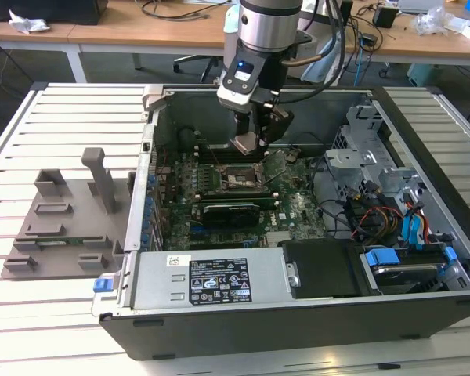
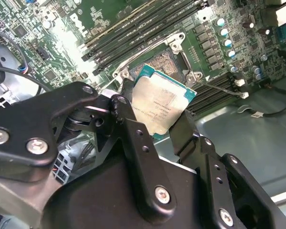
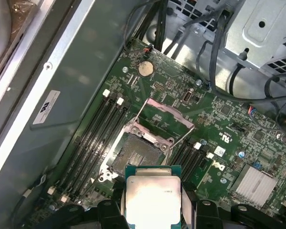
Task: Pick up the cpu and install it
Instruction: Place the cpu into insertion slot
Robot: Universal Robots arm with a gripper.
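Cpu (image 3: pixel 153 191) (metal plate up) held in gripper (image 3: pixel 152 207), above open socket (image 3: pixel 136 160).

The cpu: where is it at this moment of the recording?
In the first wrist view the cpu sits clamped in the gripper, held above the motherboard beside its open socket, which lies between the memory slots.

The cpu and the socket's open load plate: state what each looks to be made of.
On the cpu, the top plate looks like brushed metal, silver-grey with a dull sheen. The thin rim around it is green, likely circuit-board laminate. As for the load plate, it is probably stamped sheet metal, bare and shiny, since it catches the light and has thin bent edges.
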